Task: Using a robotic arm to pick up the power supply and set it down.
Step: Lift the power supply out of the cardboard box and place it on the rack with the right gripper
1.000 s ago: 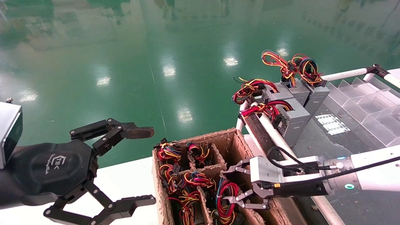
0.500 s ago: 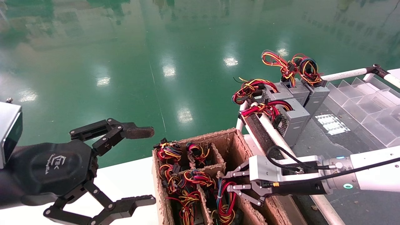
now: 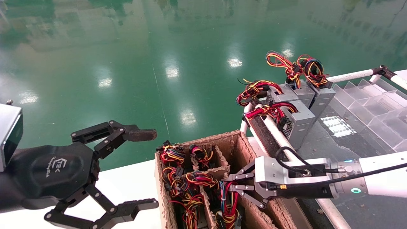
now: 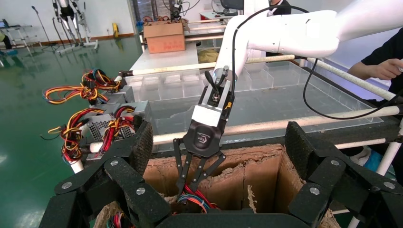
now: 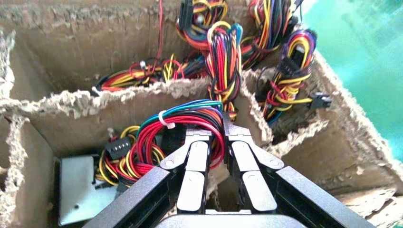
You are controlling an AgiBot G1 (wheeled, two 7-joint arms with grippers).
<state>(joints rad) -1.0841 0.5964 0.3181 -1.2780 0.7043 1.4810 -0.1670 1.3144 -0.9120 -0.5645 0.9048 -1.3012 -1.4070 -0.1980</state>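
1. Power supply [image 5: 78, 190] lies in a compartment of the brown cardboard divider box [image 3: 235, 140], its grey metal face low in the cell and its red, blue and yellow wire bundle [image 3: 227, 198] looping up above it.
2. Right gripper [image 3: 229, 186] reaches into that compartment, fingers pinched closed on the wire bundle; a second ago they were spread around it.
3. Left gripper [image 3: 149, 168] hangs beside the box over the white table [image 3: 133, 184], fingers spread and empty, unmoved.
4. Four other grey power supplies [image 3: 299, 117] with red-yellow wire loops stand on the rack behind, untouched.
5. Several more wire bundles fill the box's other cells.
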